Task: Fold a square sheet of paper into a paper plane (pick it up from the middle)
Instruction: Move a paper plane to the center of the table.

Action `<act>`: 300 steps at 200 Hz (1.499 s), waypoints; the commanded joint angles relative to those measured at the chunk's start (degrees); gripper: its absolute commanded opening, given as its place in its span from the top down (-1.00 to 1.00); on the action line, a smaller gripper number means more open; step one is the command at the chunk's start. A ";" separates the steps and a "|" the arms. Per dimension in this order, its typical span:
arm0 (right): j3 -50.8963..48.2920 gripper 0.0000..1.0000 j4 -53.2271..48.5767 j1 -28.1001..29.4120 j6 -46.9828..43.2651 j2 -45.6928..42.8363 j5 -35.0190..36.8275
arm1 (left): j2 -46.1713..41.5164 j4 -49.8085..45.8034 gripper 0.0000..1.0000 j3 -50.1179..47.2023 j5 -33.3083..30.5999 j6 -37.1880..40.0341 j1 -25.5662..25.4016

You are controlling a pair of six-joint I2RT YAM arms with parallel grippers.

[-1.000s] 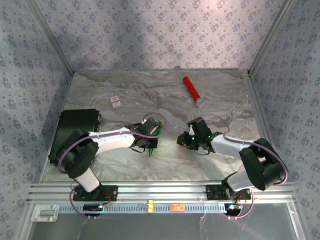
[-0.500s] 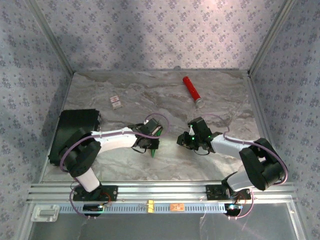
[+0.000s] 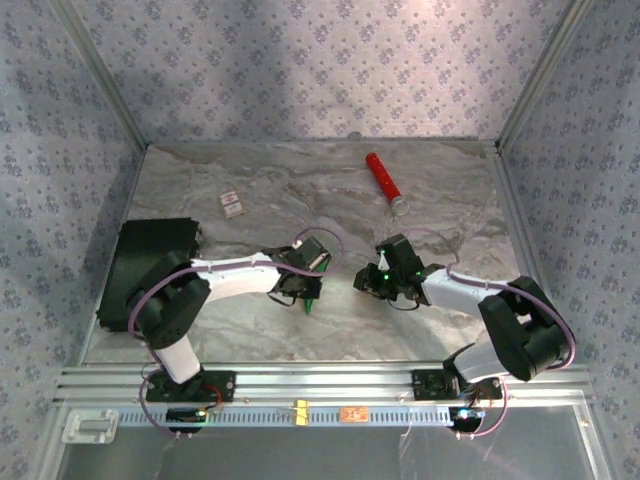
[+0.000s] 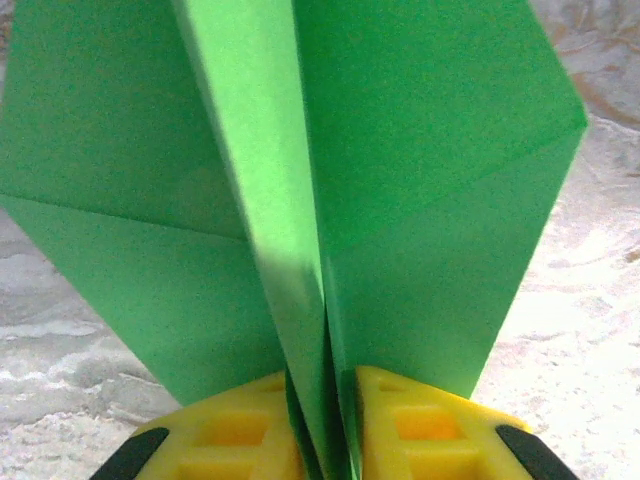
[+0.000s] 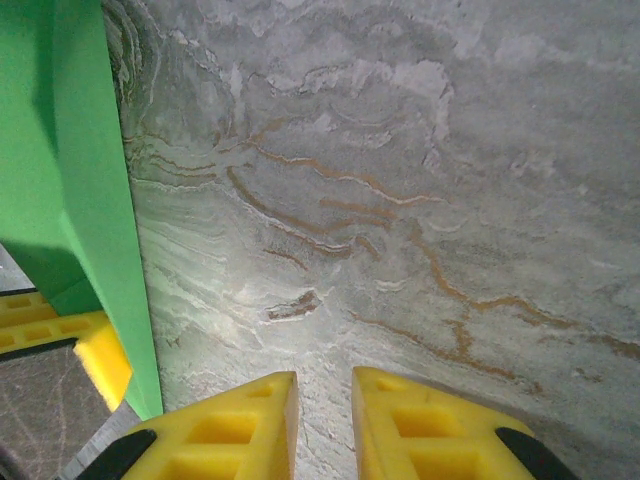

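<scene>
Our left gripper pinches the paper plane by its centre crease, well nearer than the red cylinder and seemingly clear of the table. It is light, limp and easily crushed, so that stacked spine is the safest hold. Our right gripper is barely ajar and empty.

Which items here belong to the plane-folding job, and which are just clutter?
Job:
- folded green paper, clamped in the left tool

Lying about:
- red cylinder, far side of table
- black flat box, left edge
- small card
</scene>
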 commanded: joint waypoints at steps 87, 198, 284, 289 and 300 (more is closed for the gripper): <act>0.45 0.53 -5.13 -1.68 -2.04 -5.95 2.02 | 8.84 -9.19 0.53 8.51 -5.81 -1.56 -1.65; -3.33 0.50 -7.46 -8.02 -3.62 -13.49 -0.91 | 13.87 -9.91 0.17 12.92 -5.47 -9.75 -2.26; -3.46 0.49 -9.09 -9.21 -4.06 -15.77 -0.64 | 9.83 -13.23 0.12 16.10 -7.95 -12.55 -3.06; -3.50 0.49 -9.29 -9.29 -4.03 -16.01 -0.48 | 9.35 -13.17 0.12 16.14 -8.01 -12.67 -3.06; -3.69 0.49 -9.58 -9.34 -4.03 -16.52 -0.34 | 8.31 -12.99 0.11 16.10 -7.95 -12.86 -3.06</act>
